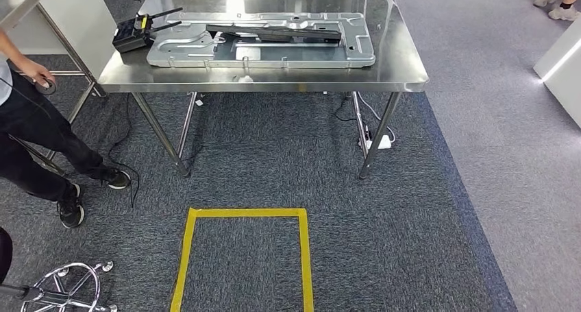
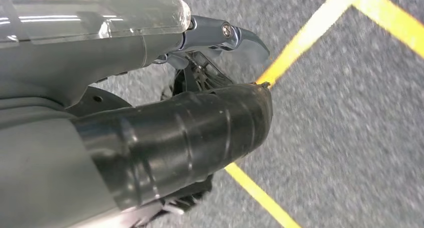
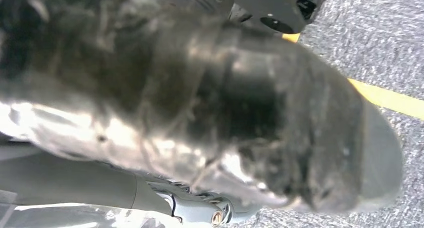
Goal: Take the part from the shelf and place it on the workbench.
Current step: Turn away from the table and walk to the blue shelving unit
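The left hand [image 2: 190,133] hangs low over the carpet, short of the workbench [image 1: 397,65]. Nothing shows in its grasp, but whether its fingers are slack or curled I cannot tell. The right hand [image 3: 225,112] hangs the same way, a dark blur close to the lens, and its fingers cannot be read either. Both arms seem to be down because the robot is standing or walking rather than reaching.

A square of yellow tape [image 1: 246,212] is laid on the floor just in front of the workbench, probably to mark where the robot should stand. A chrome stool base [image 1: 68,288] lies further out, to the left of the bench. A person [image 1: 34,134] stands beside the bench's left end.

A large silver plate [image 1: 342,55] lies flat on the benchtop, and a long dark part [image 1: 274,32] rests along its far side. A black controller [image 1: 133,34] sits at the plate's left end. If the dark part is the task's piece, it already lies where it belongs. I cannot be sure that it is.
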